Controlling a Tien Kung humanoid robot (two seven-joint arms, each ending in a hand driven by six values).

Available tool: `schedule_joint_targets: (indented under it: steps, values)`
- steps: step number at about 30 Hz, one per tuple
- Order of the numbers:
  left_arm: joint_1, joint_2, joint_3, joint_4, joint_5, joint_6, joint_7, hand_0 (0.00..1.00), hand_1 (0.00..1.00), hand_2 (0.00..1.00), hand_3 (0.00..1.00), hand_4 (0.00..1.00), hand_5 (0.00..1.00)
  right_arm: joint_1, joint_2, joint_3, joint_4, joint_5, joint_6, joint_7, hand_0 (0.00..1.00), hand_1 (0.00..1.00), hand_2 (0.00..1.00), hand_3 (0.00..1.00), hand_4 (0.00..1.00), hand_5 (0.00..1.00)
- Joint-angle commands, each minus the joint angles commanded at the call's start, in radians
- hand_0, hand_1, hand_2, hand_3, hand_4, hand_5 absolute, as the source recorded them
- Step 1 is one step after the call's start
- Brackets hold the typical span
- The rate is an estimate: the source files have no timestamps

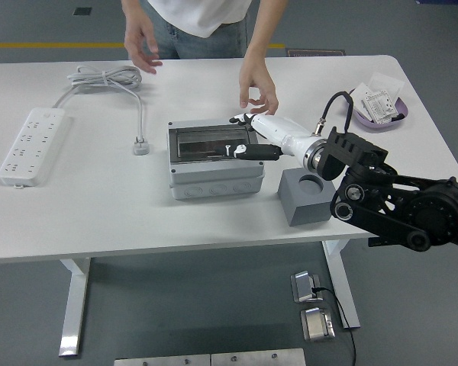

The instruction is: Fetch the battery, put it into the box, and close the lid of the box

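A grey box (pixel 214 181) with a dark see-through lid (pixel 202 142) stands at the table's middle. The lid lies flat over the box. My right hand (pixel 237 136), white with black fingertips, reaches in from the right over the box's right end. Its fingers are spread, one by the far right corner and one lying on the lid's near right part. A small white piece (pixel 240 149) shows at that fingertip. I cannot make out a battery. A person's hand (pixel 258 85) hovers just behind my hand, fingers relaxed.
A grey block (pixel 309 198) with a round hole stands right of the box. A white power strip (pixel 30 145) and its coiled cable (pixel 107 76) lie at the left. A purple dish (pixel 378 110) of packets is at the far right. The person's other hand (pixel 141 42) hangs over the far edge.
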Motion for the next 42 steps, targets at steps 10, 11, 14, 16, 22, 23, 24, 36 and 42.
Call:
schedule_joint_targets:
  steps: [10, 11, 14, 16, 22, 23, 24, 36, 42]
  values:
    - [0.047, -0.029, -0.062, 0.011, 0.035, 0.01, -0.004, 0.614, 0.691, 0.625, 0.637, 0.706, 0.15, -0.293, 0.055, 0.369, 0.173, -0.159, -0.086, 0.079, 0.828, 0.797, 0.843, 0.92, 0.977, 0.998]
    - [0.05, -0.031, -0.069, 0.011, 0.04, 0.01, -0.005, 0.614, 0.691, 0.625, 0.637, 0.706, 0.15, -0.316, 0.07, 0.396, 0.18, -0.159, -0.101, 0.095, 0.828, 0.797, 0.843, 0.92, 0.977, 0.998]
    - [0.061, -0.04, -0.1, 0.012, 0.062, 0.011, -0.006, 0.614, 0.691, 0.625, 0.637, 0.706, 0.15, -0.42, 0.122, 0.519, 0.187, -0.185, -0.17, 0.171, 0.828, 0.797, 0.843, 0.92, 0.977, 0.998]
    - [0.066, -0.044, -0.117, 0.012, 0.073, 0.011, -0.007, 0.614, 0.69, 0.625, 0.637, 0.704, 0.149, -0.475, 0.138, 0.591, 0.168, -0.157, -0.215, 0.223, 0.811, 0.749, 0.768, 0.832, 0.973, 0.998]
    - [0.082, -0.054, -0.168, 0.014, 0.107, 0.013, -0.009, 0.614, 0.691, 0.625, 0.638, 0.703, 0.148, -0.639, 0.17, 0.784, 0.048, 0.072, -0.204, 0.456, 0.781, 0.723, 0.743, 0.782, 0.92, 0.932]
    - [0.086, -0.055, -0.176, 0.015, 0.111, 0.014, -0.009, 0.614, 0.691, 0.625, 0.638, 0.703, 0.148, -0.662, 0.173, 0.807, 0.036, 0.108, -0.181, 0.492, 0.781, 0.723, 0.743, 0.782, 0.92, 0.932]
    - [0.09, -0.057, -0.182, 0.015, 0.113, 0.015, -0.009, 0.614, 0.691, 0.625, 0.638, 0.703, 0.148, -0.683, 0.175, 0.825, 0.029, 0.144, -0.161, 0.528, 0.781, 0.723, 0.743, 0.782, 0.92, 0.932]
    - [0.124, -0.061, -0.234, 0.022, 0.145, 0.019, -0.008, 0.614, 0.691, 0.625, 0.638, 0.703, 0.152, -0.728, 0.164, 0.809, 0.05, 0.605, 0.027, 0.845, 0.759, 0.718, 0.741, 0.774, 0.815, 0.752]
    - [0.13, -0.059, -0.265, 0.02, 0.17, 0.019, -0.008, 0.614, 0.689, 0.625, 0.638, 0.705, 0.154, -0.716, 0.159, 0.791, 0.072, 0.815, 0.023, 0.836, 0.779, 0.728, 0.757, 0.784, 0.826, 0.767]
